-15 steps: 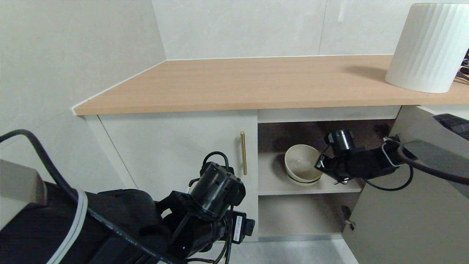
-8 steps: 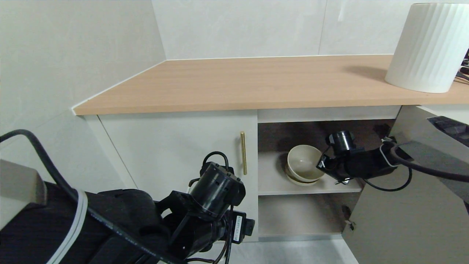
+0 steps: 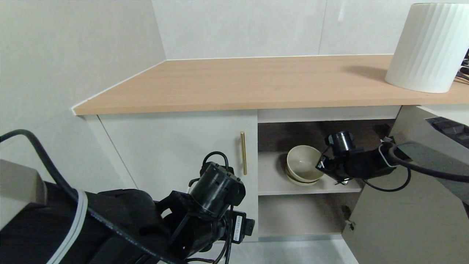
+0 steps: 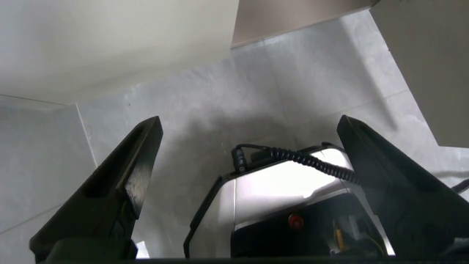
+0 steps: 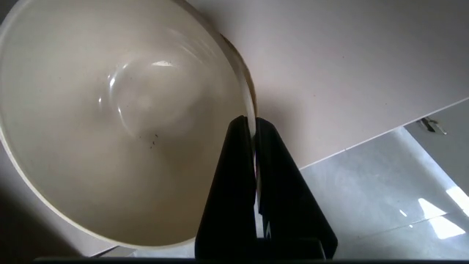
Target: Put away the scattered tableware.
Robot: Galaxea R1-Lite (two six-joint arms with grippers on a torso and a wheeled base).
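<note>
Inside the open cupboard (image 3: 293, 134) beneath the wooden desk (image 3: 256, 80), the robot's right hand (image 3: 323, 165) has over the past second lowered the cream-coloured glazed ceramic bowl (image 3: 303, 163) a touch, tipped it, and eased it slightly toward three o'clock. The bowl now leans over a second pale bowl (image 3: 297, 180) on the upper shelf (image 3: 269, 183); whether it rests there or hangs just clear is hard to tell. The stacking appears close to done, with the release yet to come.

The right hand pinches the bowl's rim at its three o'clock edge, one finger inside and one outside, as the right wrist view makes plain. The bowl is round, deep and smooth. Its glossy inside catches a highlight and carries a few dark specks near the bottom, and its mouth is tilted up and out of the cupboard.

The left hand (image 4: 249, 128) hangs low at the cupboard's seven o'clock, spread wide over the grey floor (image 4: 220, 95) and holding nothing. A white ribbed cylinder (image 3: 428, 47) stands on the desk at two o'clock.
</note>
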